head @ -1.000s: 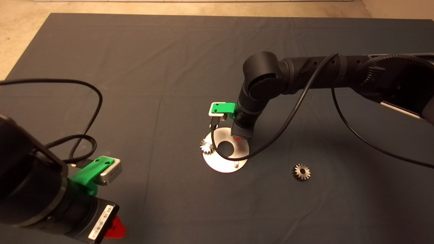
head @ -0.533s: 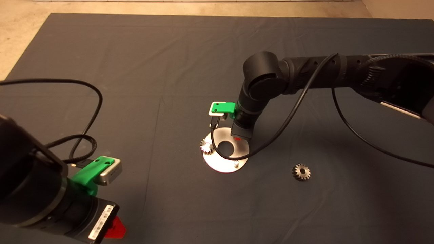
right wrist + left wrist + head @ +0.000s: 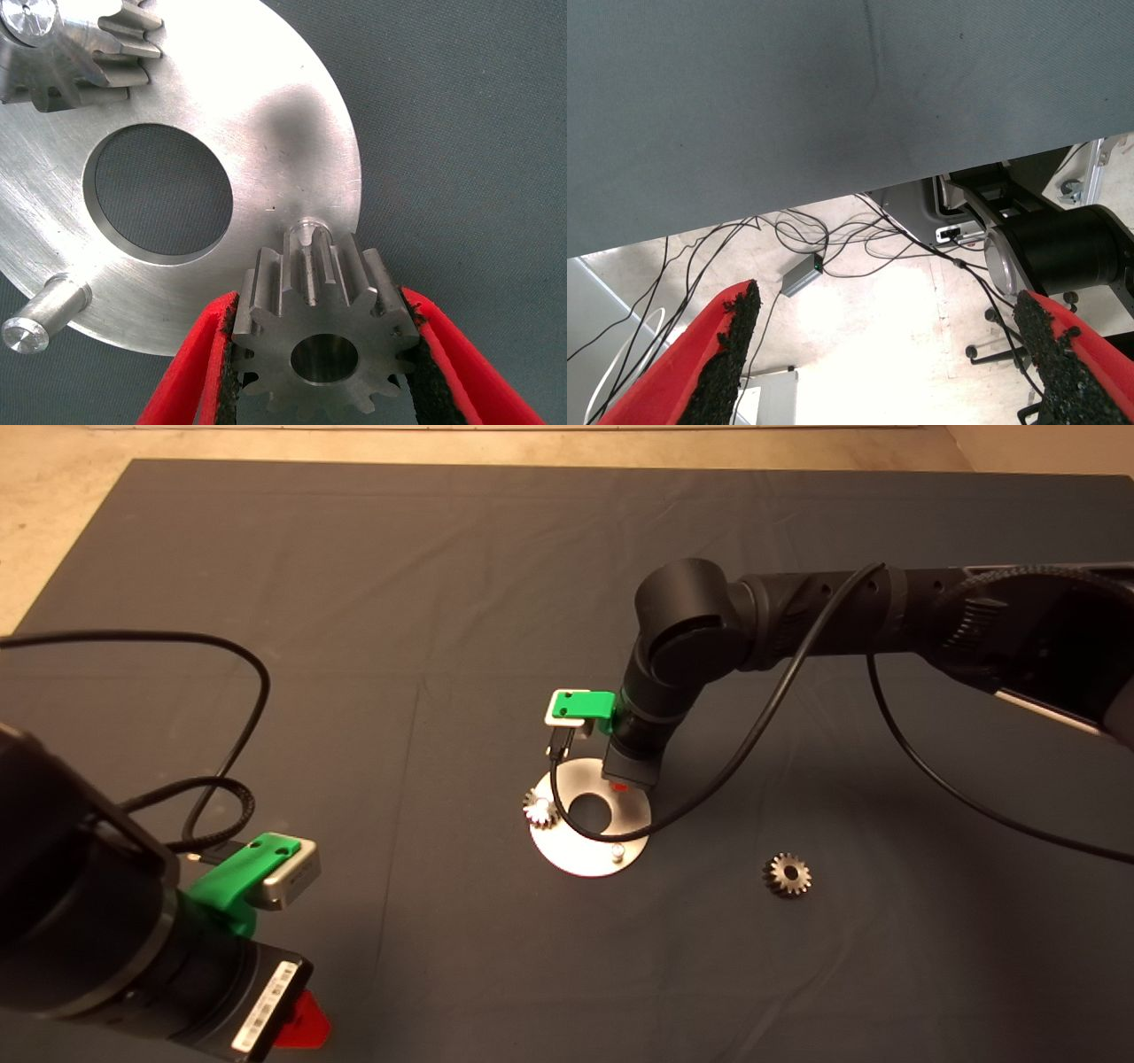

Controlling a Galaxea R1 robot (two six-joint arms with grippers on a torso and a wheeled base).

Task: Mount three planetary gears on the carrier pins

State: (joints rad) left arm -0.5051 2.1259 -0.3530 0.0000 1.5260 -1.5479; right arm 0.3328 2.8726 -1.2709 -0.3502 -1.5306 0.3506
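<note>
Almost nothing has shifted over the last second: your right gripper (image 3: 323,372) hangs over the disc as before, the green bracket on its wrist only a touch higher in the head view. Its red fingers (image 3: 199,372) are closed part-way onto a planetary gear (image 3: 321,341), the black pads pressed against the teeth on both sides, the centre hole facing the wrist camera. That gear sits just above a carrier pin (image 3: 306,232) at the disc's edge, the pin's base showing past the teeth; you cannot tell from these views whether the hole has met the pin. Look further out across the disc (image 3: 230,106), and you see a second gear (image 3: 75,44) already seated on its pin at the rim across the central hole, and a bare pin (image 3: 42,314) standing free at another point of the rim. From above, the right gripper (image 3: 625,784) covers the disc's (image 3: 580,855) far right rim, the seated gear (image 3: 539,809) is on its left edge, and the bare pin (image 3: 617,854) is near its front edge. The third gear (image 3: 788,874) lies flat on the mat (image 3: 354,558), well apart from the disc toward the mat's right side. Your left gripper (image 3: 890,354) waits at the mat's front left corner, fingers (image 3: 731,354) spread wide with nothing between them, floor and cables (image 3: 833,239) showing beyond the mat's edge.
</note>
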